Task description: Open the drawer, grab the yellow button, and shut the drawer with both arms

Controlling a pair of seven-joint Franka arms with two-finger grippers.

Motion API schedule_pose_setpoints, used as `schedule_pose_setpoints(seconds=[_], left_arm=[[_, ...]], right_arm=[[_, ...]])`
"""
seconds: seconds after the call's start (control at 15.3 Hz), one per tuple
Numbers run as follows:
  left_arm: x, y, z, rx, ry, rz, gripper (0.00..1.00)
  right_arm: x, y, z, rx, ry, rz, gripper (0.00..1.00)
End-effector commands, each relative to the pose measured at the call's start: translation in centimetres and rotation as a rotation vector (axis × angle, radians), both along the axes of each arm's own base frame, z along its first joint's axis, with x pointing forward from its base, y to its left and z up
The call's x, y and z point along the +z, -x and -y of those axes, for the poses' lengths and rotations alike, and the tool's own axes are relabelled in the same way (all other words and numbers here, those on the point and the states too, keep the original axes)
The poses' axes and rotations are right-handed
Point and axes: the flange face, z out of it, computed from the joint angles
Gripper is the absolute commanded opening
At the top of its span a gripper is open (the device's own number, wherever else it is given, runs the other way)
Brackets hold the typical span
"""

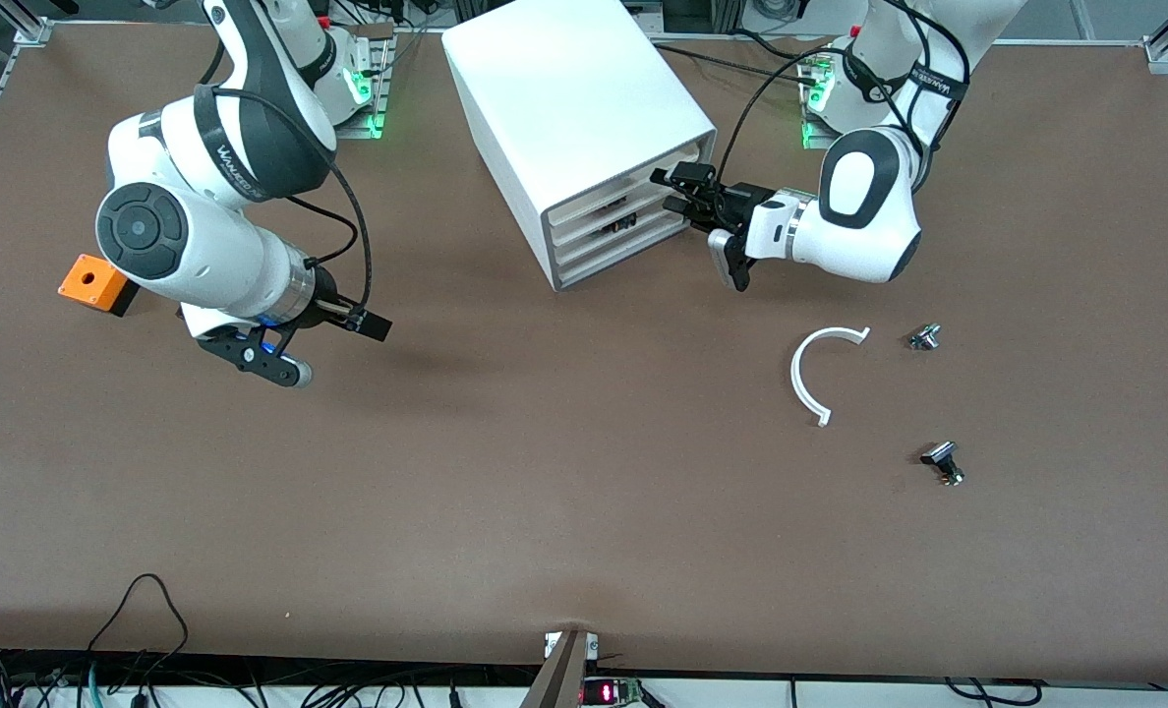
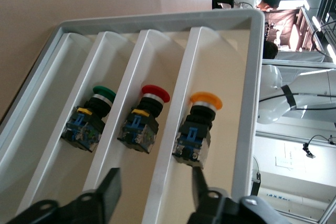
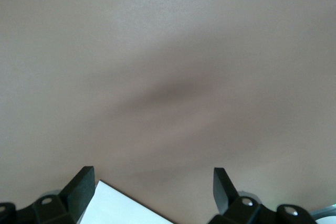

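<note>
The white drawer cabinet (image 1: pixel 574 108) stands near the robots' bases, its four open slots (image 1: pixel 609 231) facing the left arm's end. My left gripper (image 1: pixel 684 193) is right at those slots. In the left wrist view each recess but the leftmost holds one push-button: green (image 2: pixel 103 92), red (image 2: pixel 155 92), and the orange-yellow button (image 2: pixel 206 99) on its black body. The left gripper (image 2: pixel 155 182) is open, its fingers straddling the white lip (image 2: pixel 173 129) between the red and orange-yellow recesses, gripping nothing. My right gripper (image 1: pixel 333 346) hangs open over bare table, holding nothing (image 3: pixel 152 182).
An orange box with a hole (image 1: pixel 92 282) sits beside the right arm. Toward the left arm's end lie a white curved strip (image 1: pixel 820 374) and two small black-and-silver parts (image 1: pixel 925 337) (image 1: pixel 943 462). Cables run along the table's front edge.
</note>
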Motion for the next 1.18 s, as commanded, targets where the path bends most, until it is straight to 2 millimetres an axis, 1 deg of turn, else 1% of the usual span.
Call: schedule_pose_setpoints(seconds=[0.0,0.07,0.2,0.46,0.59,0.65,0.78,0.85,1.11], left_arm=[[-0.3,1.6,-0.4,-0.002,0.026,0.005,0.55],[-0.7,2.2,-0.5,-0.007,0.023,-0.007,0.53],[-0.3,2.5,-0.3,-0.022,0.038,-0.017,0.47],[-0.3,2.8,-0.2,-0.028,0.041,-0.025,0.41],[-0.5,3.1,0.0,-0.035,0.038,-0.029,0.31],[-0.5,3.1,0.1,-0.037,0.039,-0.027,0.25],[-0.4,3.0,0.1,-0.037,0.04,-0.025,0.09],[-0.4,3.0,0.2,-0.037,0.041,-0.024,0.0],[-0.3,2.4,-0.2,-0.035,0.039,-0.016,0.0]], right_arm=[[0.6,-0.6,-1.8,-0.043,-0.003,-0.006,1.0],[0.6,-0.7,-2.1,-0.054,0.001,-0.01,1.0],[1.0,-1.2,-2.8,-0.083,-0.007,-0.022,1.0],[2.0,-2.2,-3.8,-0.148,-0.035,-0.044,1.0],[2.3,-2.3,-4.3,-0.165,-0.034,-0.038,1.0],[2.2,-2.2,-4.9,-0.171,-0.036,-0.04,1.0],[2.5,-2.5,-5.5,-0.201,-0.043,-0.037,1.0],[2.6,-2.6,-6.1,-0.219,-0.043,-0.034,1.0],[2.8,-2.8,-8.9,-0.273,-0.041,-0.021,1.0]])
